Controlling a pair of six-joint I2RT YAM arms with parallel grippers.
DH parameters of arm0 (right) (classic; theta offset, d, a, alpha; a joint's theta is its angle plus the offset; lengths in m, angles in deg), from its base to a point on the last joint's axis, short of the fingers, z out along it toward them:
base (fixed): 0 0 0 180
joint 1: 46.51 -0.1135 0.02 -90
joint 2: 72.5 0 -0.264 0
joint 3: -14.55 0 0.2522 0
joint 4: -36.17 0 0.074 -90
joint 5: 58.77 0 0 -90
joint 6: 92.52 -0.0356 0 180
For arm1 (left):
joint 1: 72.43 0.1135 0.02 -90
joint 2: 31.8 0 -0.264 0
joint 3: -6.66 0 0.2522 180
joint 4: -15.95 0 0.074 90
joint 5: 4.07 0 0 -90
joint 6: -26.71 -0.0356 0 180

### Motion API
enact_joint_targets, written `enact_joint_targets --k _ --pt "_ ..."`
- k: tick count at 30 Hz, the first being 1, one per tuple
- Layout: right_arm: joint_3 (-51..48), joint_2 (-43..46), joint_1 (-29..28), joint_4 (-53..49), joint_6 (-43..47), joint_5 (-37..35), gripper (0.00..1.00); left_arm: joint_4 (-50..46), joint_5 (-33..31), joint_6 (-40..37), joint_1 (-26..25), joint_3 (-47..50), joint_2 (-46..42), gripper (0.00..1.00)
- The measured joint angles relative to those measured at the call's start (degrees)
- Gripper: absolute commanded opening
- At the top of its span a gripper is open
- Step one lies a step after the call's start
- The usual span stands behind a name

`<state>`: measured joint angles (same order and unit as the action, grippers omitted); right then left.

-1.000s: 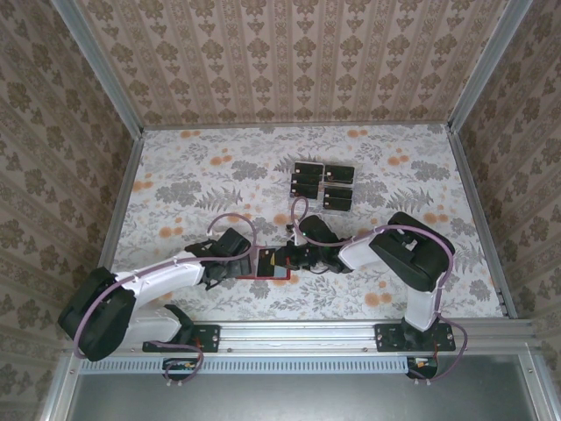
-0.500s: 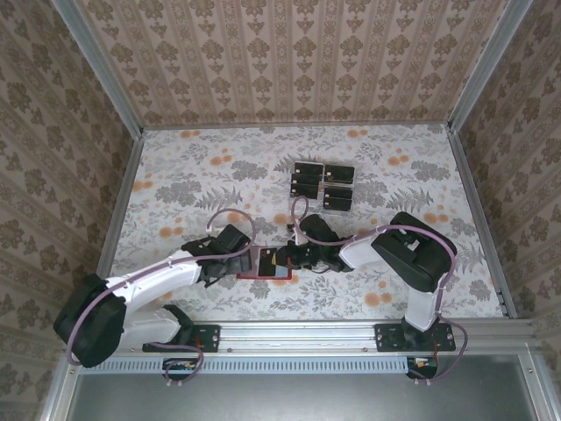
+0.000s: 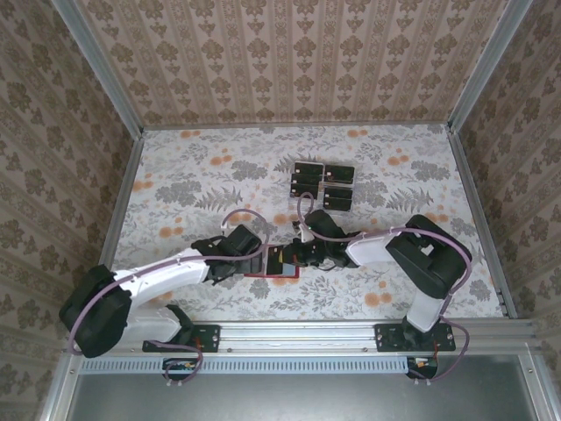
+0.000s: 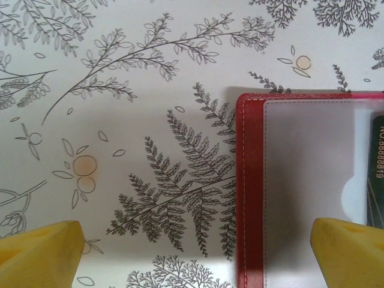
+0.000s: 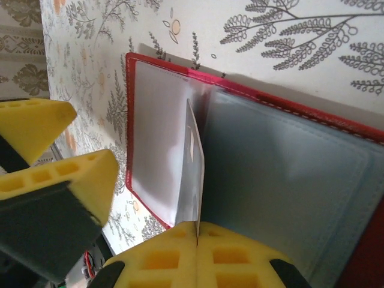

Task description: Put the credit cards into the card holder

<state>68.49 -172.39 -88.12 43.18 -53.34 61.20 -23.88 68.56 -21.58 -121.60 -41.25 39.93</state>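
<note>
Left arm (image 3: 162,274), right arm (image 3: 377,248): white shells, black joint housings, mauve cables (image 3: 238,211) looped alongside. Fingers (image 5: 228,237) yellow (hollow square cells), black-backed.

Open red holder (image 4: 252,192) flat on floral surface (image 4: 120,120), dark card (image 4: 377,174) at right edge. End effector (image 4: 195,255) spread wide, yellow fingertips (image 4: 42,255) in lower corners.

We see a tablecloth (image 3: 193,175) printed with grey ferns and orange blossoms. On 3 sides of it stand walls (image 3: 289,61) papered in beige damask stripes, with 2 slanting metal posts (image 3: 95,66) at its far corners. Along the tablecloth's near edge runs a metal rail (image 3: 298,333); farther out from that edge lies a dark grey panel (image 3: 289,395).
</note>
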Motion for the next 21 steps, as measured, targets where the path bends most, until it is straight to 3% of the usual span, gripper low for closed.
enact_joint_targets --k 12,21 --pt "0.11 7.78 0.22 -6.05 1.03 -2.78 0.0 3.91 -0.04 -0.61 -0.13 0.52 4.72 1.0" --pt "-3.87 10.71 0.22 -2.32 -0.85 -5.57 0.0 4.46 -0.76 2.25 -0.68 1.7 4.5 1.0"
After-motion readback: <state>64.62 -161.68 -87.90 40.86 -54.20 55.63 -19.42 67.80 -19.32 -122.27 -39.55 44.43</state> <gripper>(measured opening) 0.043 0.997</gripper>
